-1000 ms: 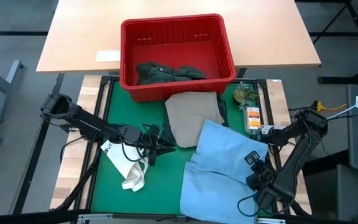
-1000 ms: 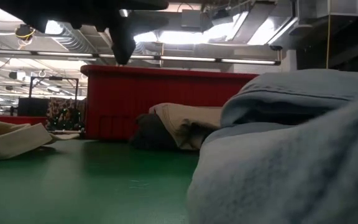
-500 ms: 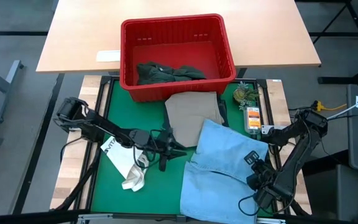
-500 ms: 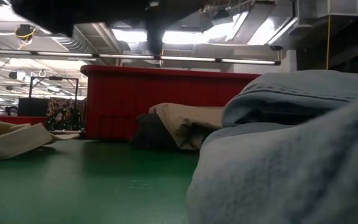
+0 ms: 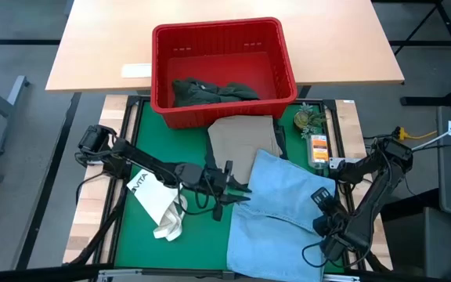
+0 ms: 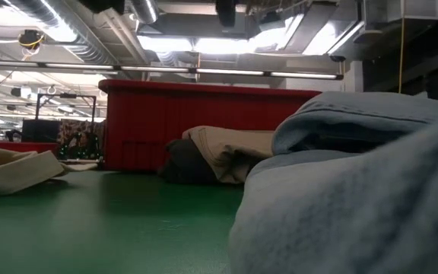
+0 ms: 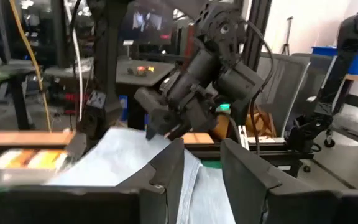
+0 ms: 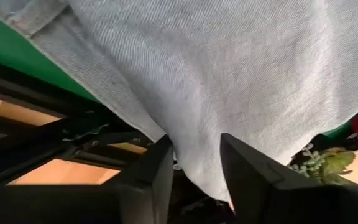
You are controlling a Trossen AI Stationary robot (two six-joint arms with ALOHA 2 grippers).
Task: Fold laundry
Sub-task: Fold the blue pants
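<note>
While the light blue piece [image 5: 284, 207] lies spread over the right half of the green mat [image 5: 128, 235], overlapping the near edge of the beige piece [image 5: 243, 147], this reads as the fold-setup step on the blue garment; right gripper [image 5: 325, 208] sits at its right edge, and the right wrist view shows denim draped between 2 parted fingers [image 8: 148, 180], so I judge it loosening or only loosely pinching the hem, can't say for sure whether cloth is still held; left gripper [image 5: 237, 190] reaches in just at the blue piece's left edge, fingers part-open with a clear gap in the left wrist view, nothing between them; dark green-grey piece [image 5: 210, 91] bunched inside the red basket [image 5: 224, 35] at the far end; a dark garment edge [image 5: 277, 133] peeks out under the beige one; next move likely calls for the left gripper to drop onto the blue edge and close on 1 layer only, right re-gripping its side so both can lift and fold across; risk is snagging the beige piece underneath; writing: white tote bag [image 5: 156, 202] on the mat's left shows black lettering, looks like "VITA" but partly hidden, not certain; small bottle [image 5: 317, 149] beside the little plant [image 5: 310, 119] has an orange label, text too small to read.
</note>
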